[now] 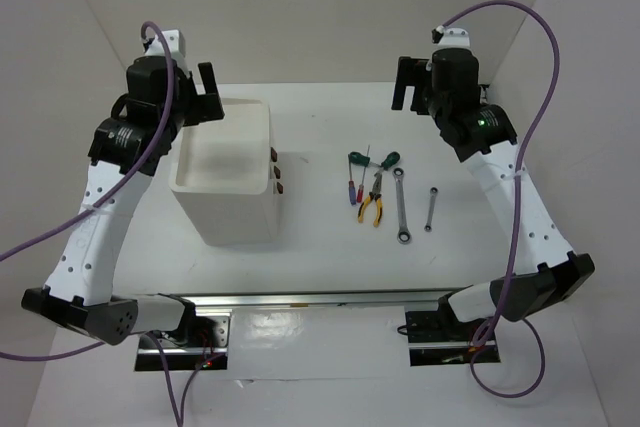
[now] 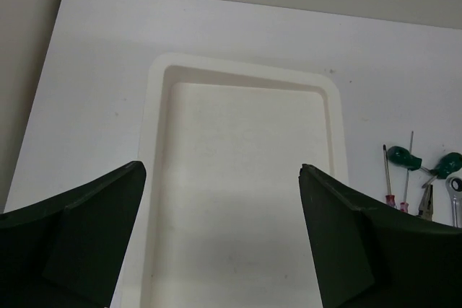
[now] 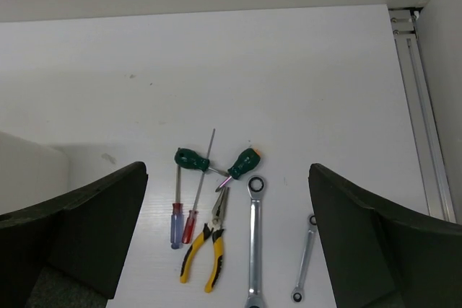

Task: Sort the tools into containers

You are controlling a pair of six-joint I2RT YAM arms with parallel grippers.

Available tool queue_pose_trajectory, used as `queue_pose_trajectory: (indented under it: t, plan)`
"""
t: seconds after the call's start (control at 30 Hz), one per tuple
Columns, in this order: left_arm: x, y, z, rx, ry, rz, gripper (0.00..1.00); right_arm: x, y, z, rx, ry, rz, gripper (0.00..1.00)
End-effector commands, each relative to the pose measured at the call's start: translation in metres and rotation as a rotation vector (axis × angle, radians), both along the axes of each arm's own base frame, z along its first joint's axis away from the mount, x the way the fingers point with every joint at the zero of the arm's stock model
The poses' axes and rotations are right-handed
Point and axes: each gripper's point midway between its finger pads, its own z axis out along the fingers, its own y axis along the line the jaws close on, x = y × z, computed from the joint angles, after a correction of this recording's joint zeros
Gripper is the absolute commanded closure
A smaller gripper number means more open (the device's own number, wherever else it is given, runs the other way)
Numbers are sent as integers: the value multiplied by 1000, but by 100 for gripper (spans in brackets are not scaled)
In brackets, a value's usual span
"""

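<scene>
The tools lie in a loose group on the white table right of the box: two green-handled screwdrivers (image 3: pixel 191 159) (image 3: pixel 244 162), a blue-handled (image 3: pixel 175 226) and a red-handled screwdriver (image 3: pixel 190 226), yellow-and-black pliers (image 3: pixel 209 252), a long silver wrench (image 3: pixel 254 243) and a short one (image 3: pixel 304 259). The containers are one white box (image 1: pixel 235 217) with a deep top bin (image 2: pixel 155 142) and brown drawer handles (image 1: pixel 278 177) on its right side. My left gripper (image 2: pixel 222 236) hangs open high over the bin. My right gripper (image 3: pixel 227 200) is open high above the tools. Both hold nothing.
White walls enclose the table on the left, back and right. A metal rail (image 3: pixel 422 128) runs along the table's right edge. The arm bases and a metal bar (image 1: pixel 320 299) sit at the near edge.
</scene>
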Motion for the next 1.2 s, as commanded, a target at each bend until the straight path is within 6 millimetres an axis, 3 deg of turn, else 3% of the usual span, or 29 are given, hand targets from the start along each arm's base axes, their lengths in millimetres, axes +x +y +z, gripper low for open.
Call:
queue_pose_trajectory:
  t: [0.0, 0.13, 0.27, 0.57, 0.77, 0.87, 0.93, 1.03, 1.1, 1.17]
  plan:
    - [-5, 12, 12, 10, -49, 60, 0, -7, -1, 20, 19, -71, -5, 0]
    - [-5, 23, 0, 26, -29, 102, 0, -8, 6, 21, 39, -82, 36, 0]
    - [0, 34, -28, 34, 26, 126, 0, -5, 17, 13, 35, -60, 81, 0]
    - [3, 50, -58, 5, 84, 171, 1, -6, 42, 2, 34, -43, 143, 0]
    - [5, 52, -88, -12, 168, 185, 14, -7, 65, -22, 37, -10, 196, 0]
    - [3, 51, -100, -15, 197, 191, 17, -11, 85, -43, 62, 25, 258, 0]
    - [2, 52, -112, -10, 219, 191, 25, -15, 103, -57, 99, 41, 309, 0]
    - [0, 54, -121, 0, 240, 201, 33, -20, 122, -62, 158, 21, 384, 0]
    - [-2, 52, -125, 8, 248, 200, 39, -28, 144, -69, 207, 24, 491, 0]
    - [-1, 52, -127, 8, 248, 200, 39, -34, 159, -71, 250, 18, 575, 0]
